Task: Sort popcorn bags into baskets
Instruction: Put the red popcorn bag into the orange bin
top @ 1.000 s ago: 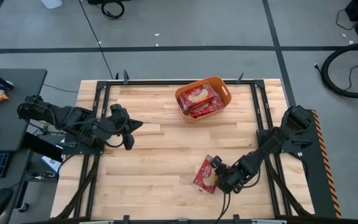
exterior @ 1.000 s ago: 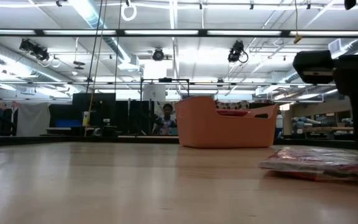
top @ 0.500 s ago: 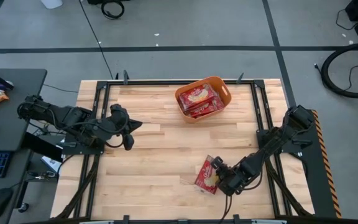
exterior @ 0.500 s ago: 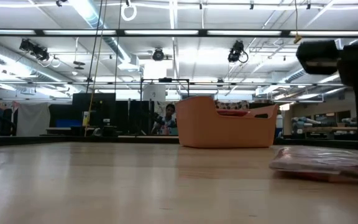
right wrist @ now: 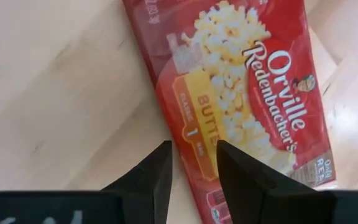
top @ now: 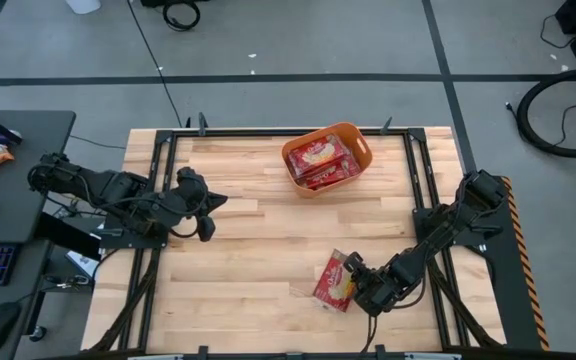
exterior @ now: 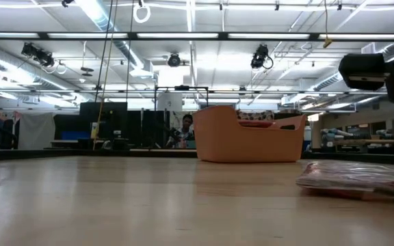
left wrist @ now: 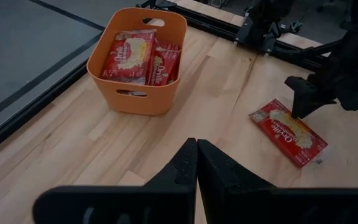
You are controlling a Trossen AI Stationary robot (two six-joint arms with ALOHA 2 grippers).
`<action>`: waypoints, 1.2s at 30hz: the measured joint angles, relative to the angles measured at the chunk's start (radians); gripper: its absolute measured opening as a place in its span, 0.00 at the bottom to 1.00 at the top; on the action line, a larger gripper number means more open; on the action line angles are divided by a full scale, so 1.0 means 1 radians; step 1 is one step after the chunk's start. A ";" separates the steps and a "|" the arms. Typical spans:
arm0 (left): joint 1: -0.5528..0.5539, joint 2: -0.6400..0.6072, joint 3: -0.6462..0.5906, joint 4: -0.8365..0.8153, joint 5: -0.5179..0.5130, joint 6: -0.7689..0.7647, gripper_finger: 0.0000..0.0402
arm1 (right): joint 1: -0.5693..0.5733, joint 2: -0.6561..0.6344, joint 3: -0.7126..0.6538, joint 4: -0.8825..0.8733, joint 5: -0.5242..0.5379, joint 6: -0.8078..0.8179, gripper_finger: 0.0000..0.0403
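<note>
An orange basket [top: 353,148] stands near the table's far edge with several red popcorn bags [left wrist: 132,57] in it. One red popcorn bag [top: 332,283] lies flat on the wood near the near edge, also seen in the low view [exterior: 361,179]. My right gripper [right wrist: 193,147] is over this bag's right long edge, fingers pointing down and open by a narrow gap, one finger over the bag and one over the wood. My left gripper [left wrist: 194,155] is shut and waits above the table's left part [top: 204,208]. My right gripper stands astride the loose bag's long edge [right wrist: 169,127] from above, fingers along the bag's length. Whether the fingertips [left wrist: 296,113] touch the bag, I cannot tell. The bag lies flat on the table.
The basket [exterior: 252,140] stands well clear of the loose bag, with bare wood [top: 268,240] between them. Black frame rails [top: 423,190] run along the table's sides. A side desk [top: 8,170] with clutter is beyond the left edge.
My right gripper has moved a little toward the table's right and near edges. The loose bag has slid slightly to the right along the table during the first half second, then stayed put.
</note>
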 joint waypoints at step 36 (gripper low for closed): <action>0.001 0.000 0.000 -0.010 0.015 0.003 0.03 | -0.033 -0.066 0.105 -0.204 0.064 -0.057 0.01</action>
